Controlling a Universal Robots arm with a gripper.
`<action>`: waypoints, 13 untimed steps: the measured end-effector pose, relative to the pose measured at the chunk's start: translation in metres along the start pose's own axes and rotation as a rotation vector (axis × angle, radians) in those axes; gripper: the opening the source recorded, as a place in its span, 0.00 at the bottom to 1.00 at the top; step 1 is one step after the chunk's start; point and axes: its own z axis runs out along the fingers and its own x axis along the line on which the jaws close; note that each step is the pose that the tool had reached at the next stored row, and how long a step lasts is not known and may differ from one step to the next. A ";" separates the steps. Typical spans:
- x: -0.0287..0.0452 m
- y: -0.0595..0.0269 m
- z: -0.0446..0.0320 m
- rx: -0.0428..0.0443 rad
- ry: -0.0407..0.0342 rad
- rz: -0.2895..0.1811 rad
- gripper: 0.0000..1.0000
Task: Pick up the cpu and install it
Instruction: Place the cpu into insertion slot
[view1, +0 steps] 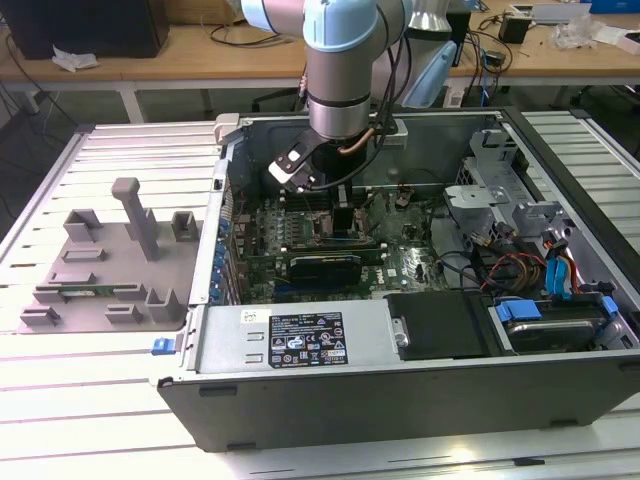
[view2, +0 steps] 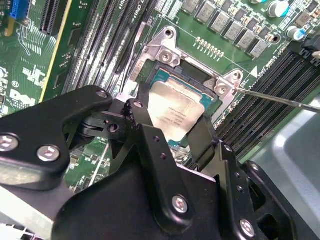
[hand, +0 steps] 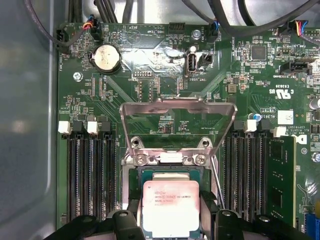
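Note:
The cpu (hand: 171, 205), a silvery square chip with a pale rim, sits level over the open socket (hand: 165, 172) on the green motherboard. My gripper (hand: 171, 222) is shut on it, and its black fingers (hand: 134, 220) press against two opposite edges. In the second wrist view the cpu (view2: 175, 112) lies between the fingers (view2: 202, 137) inside the metal socket frame (view2: 167, 50). The socket's load plate (hand: 177, 107) stands swung open behind it. In the exterior view my gripper (view1: 343, 225) reaches down into the computer case (view1: 300, 345).
Black memory slots (hand: 90, 170) flank the socket, and a green module (hand: 281, 180) fills one of them. A thin lever wire (view2: 280, 99) runs beside the frame. A grey fixture (view1: 110, 265) lies at the exterior view's left. Cables and drive bays (view1: 550, 270) crowd the case's other end.

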 end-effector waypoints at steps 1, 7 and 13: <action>0.0000 0.0001 0.0000 0.0000 0.0000 0.000 0.55; 0.0003 0.0006 0.0004 -0.0008 0.0011 0.000 0.62; 0.0000 0.0005 -0.0032 -0.0001 -0.0009 0.000 0.62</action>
